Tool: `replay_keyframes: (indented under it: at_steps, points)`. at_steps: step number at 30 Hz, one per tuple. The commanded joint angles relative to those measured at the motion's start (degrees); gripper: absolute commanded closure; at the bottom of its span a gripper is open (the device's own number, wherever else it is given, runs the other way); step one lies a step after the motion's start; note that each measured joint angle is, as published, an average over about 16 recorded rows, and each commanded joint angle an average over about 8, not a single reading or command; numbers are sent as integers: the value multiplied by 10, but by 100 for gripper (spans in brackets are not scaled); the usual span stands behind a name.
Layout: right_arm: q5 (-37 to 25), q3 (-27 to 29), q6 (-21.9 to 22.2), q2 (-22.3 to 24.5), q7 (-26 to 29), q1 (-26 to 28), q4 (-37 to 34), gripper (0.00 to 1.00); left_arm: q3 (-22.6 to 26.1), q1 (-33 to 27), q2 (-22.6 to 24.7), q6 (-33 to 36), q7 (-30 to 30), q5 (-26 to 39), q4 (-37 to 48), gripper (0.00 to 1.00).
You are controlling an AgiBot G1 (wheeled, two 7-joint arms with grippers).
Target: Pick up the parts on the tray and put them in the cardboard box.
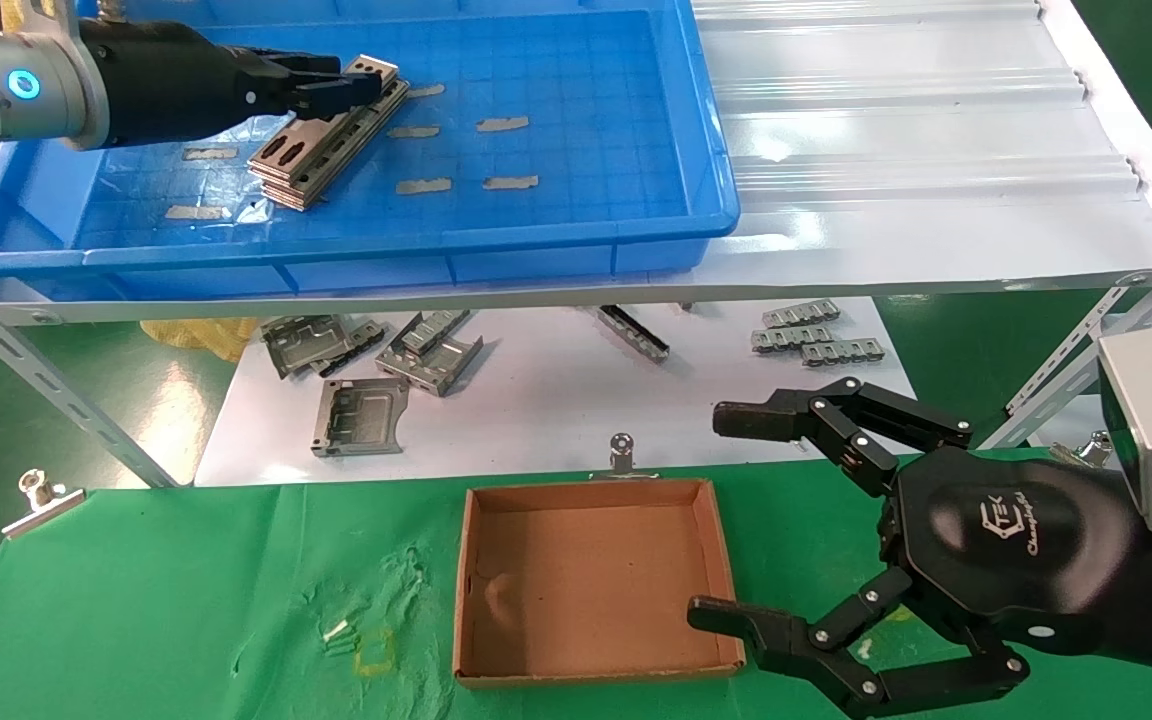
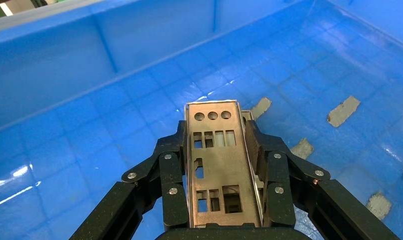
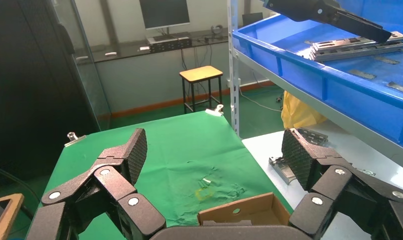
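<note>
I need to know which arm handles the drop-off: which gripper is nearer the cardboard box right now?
Right. The right gripper hangs open well above the table, to the right of the cardboard box. The left gripper is far off over the tray, shut on a part.

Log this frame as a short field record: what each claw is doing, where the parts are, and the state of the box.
left claw: shut on the top plate of the parts stack, inside the blue tray
right claw: open, idle well above the table, to the right of the cardboard box
cardboard box: empty, on the green cloth
lower shelf: grey brackets and small notched strips, untouched
progress: no part in the box yet
</note>
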Motion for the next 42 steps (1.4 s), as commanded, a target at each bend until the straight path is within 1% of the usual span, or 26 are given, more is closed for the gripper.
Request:
replay_keyframes:
  at_steps: [1,12,17,22,28,33,36,38,42]
  points:
    - [0,0,0,0,0,0,0,0,-1,0,-1,2,1,-2,-1,100]
    - [0,0,0,0,0,0,0,0,-11,-13,-9,32,0,-15,-5,100]
    - [0,0,0,0,0,0,0,0,-19,-16,-15,63,5,-28,-11,100]
    - [0,0,0,0,0,0,0,0,-30,-13,-25,122,23,-45,-24,100]
    - [0,0,0,0,0,0,0,0,-46,4,-45,231,61,-71,-49,100]
    - [0,0,0,0,0,0,0,0,-54,26,-64,327,93,-90,-75,100]
    - [0,0,0,0,0,0,0,0,-56,52,-71,367,111,-106,-107,100]
    - [0,0,0,0,0,0,0,0,-52,79,-77,383,119,-123,-146,100]
    - [0,0,0,0,0,0,0,0,-27,149,-100,387,121,-169,-258,100]
